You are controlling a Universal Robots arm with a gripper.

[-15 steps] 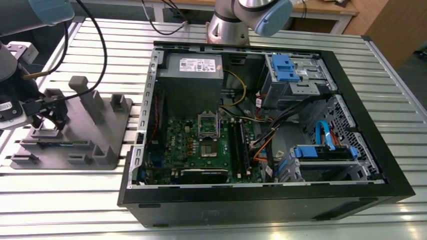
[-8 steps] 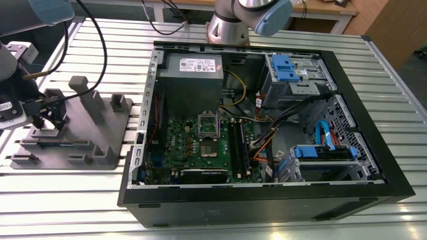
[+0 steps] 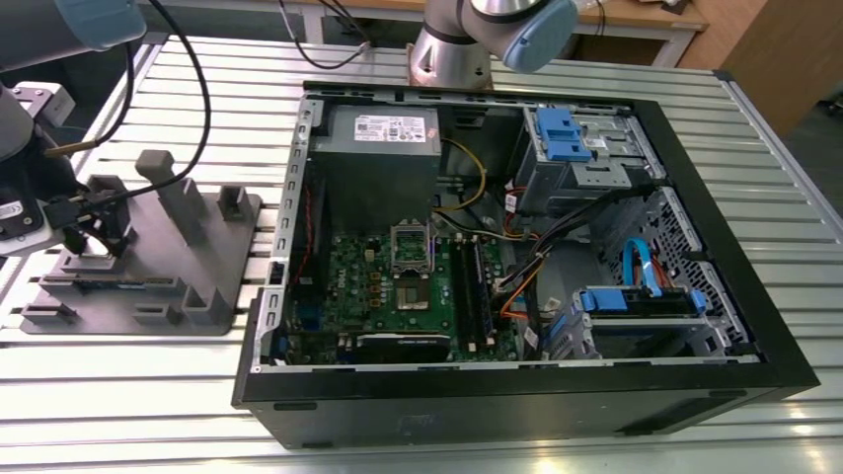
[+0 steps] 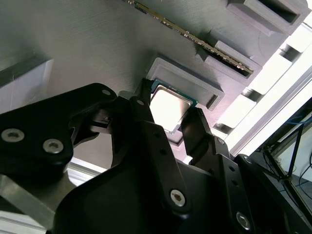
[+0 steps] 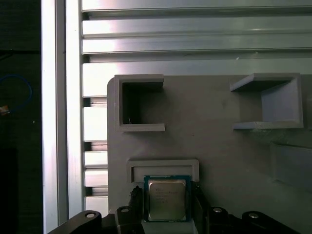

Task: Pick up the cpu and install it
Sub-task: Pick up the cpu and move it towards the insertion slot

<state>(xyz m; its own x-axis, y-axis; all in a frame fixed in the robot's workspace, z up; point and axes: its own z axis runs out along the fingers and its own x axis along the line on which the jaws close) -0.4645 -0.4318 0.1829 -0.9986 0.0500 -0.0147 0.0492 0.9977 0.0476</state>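
The cpu (image 4: 168,104) (image 5: 166,197) is a flat square chip with a silvery top and a thin blue-green rim. It lies at the open end of a shallow framed pocket on the grey fixture plate (image 5: 219,146). My gripper (image 4: 171,111) (image 5: 166,202) has one black finger at each side of the chip, still closing on it. I cannot tell whether the chip is clear of the pocket floor. In the exterior view the gripper (image 3: 93,237) hangs over the fixture (image 3: 197,262) at the exterior view's left. The motherboard socket (image 3: 411,247) lies inside the open computer case.
The open computer case (image 3: 718,212) takes up the middle and the exterior view's right, with cables, blue drive brackets (image 3: 560,133) and memory sticks (image 3: 468,291) inside. Upright posts (image 3: 165,188) rise from the fixture. A long memory stick (image 4: 195,40) lies in a fixture slot.
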